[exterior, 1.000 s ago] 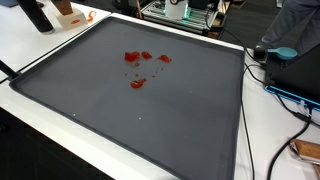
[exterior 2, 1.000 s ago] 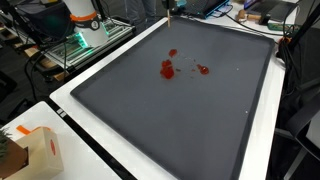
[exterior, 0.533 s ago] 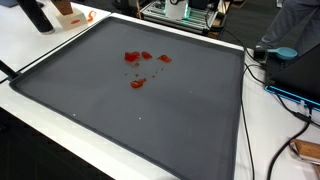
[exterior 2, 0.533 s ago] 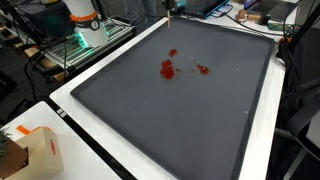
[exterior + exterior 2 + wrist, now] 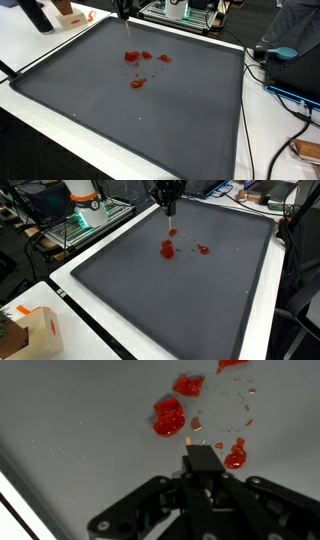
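1. Wrist view: the black gripper (image 5: 198,460) has its jaws pressed together on a thin tan stick (image 5: 192,440).
2. Just past the stick's tip, glossy red blobs (image 5: 169,417) of irregular shape lie scattered on the matte grey mat (image 5: 80,420).
3. In both exterior views the blobs (image 5: 137,68) (image 5: 168,248) sit nearer the rectangular mat's far edge than its near one.

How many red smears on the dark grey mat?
4 red smears in an exterior view: three in a row, one nearer the camera. Tiny flecks uncounted; none looks hidden.

Pincer (image 5: 124,12) half beyond the top edge.
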